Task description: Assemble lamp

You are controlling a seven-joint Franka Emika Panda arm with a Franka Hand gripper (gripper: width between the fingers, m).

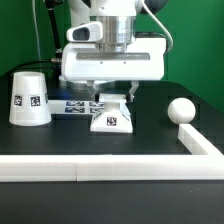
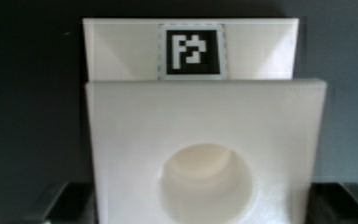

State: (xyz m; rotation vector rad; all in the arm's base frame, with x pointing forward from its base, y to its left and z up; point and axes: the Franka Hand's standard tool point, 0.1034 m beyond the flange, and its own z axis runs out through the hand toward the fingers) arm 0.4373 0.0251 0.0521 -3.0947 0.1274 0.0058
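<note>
The white lamp base (image 1: 111,116) stands mid-table with a square marker on its front. In the wrist view the base (image 2: 202,120) fills the picture, showing its round socket and a marker on its sloping foot. My gripper (image 1: 112,98) hangs right over it, jaws closed on it. One finger is on each side of the base's upper part, against its sides. The dark fingertips (image 2: 60,205) show only at the picture's edge, blurred. The tapered shade (image 1: 29,98) stands upright at the exterior view's left. The ball-shaped bulb (image 1: 180,110) lies at the right.
A white rail (image 1: 110,168) runs along the table's front and turns back along the right side (image 1: 203,143), close to the bulb. The marker board (image 1: 72,105) lies flat between the shade and the base. A green wall stands behind.
</note>
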